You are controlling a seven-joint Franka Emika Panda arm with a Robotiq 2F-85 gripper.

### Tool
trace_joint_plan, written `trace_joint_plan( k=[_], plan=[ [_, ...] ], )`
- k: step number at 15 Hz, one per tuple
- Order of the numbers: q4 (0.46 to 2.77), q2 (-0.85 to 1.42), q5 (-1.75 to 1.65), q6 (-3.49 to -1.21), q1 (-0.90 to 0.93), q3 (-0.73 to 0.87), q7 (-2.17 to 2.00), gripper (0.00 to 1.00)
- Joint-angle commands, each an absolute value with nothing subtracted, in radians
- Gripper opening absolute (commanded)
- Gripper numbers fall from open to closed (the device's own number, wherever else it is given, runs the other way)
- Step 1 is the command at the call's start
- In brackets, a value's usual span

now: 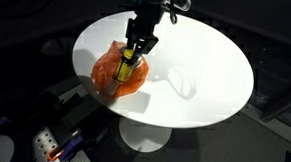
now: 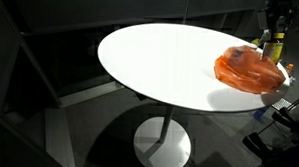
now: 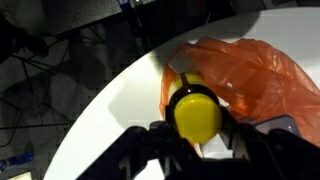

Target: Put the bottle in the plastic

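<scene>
An orange plastic bag [image 1: 118, 72] lies crumpled on the round white table [image 1: 201, 64], near its edge. My gripper [image 1: 135, 52] is shut on a yellow bottle with a yellow cap [image 3: 196, 112] and holds it upright right over the bag's opening. In an exterior view the bottle [image 2: 274, 46] stands at the far side of the bag [image 2: 250, 69], with the gripper [image 2: 275, 34] on it from above. In the wrist view the yellow cap sits between the black fingers [image 3: 198, 135] and the bag [image 3: 260, 70] spreads beyond it.
The table has a white pedestal foot [image 2: 164, 146]. Dark equipment and cables surround it on the floor [image 1: 52, 136]. Black machinery stands next to the table's edge by the bag [image 2: 289, 108].
</scene>
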State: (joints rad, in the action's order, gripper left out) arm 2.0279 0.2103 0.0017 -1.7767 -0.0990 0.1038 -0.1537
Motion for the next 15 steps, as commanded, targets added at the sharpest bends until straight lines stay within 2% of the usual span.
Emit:
trace_joint_plan(
  k=[1,15],
  plan=[
    [1.979,0.243,-0.002,-1.765,-0.101,0.102,-0.101,0.20],
    [1.954,0.281,0.002,-1.785,-0.097,0.082,0.002,0.20]
  ],
)
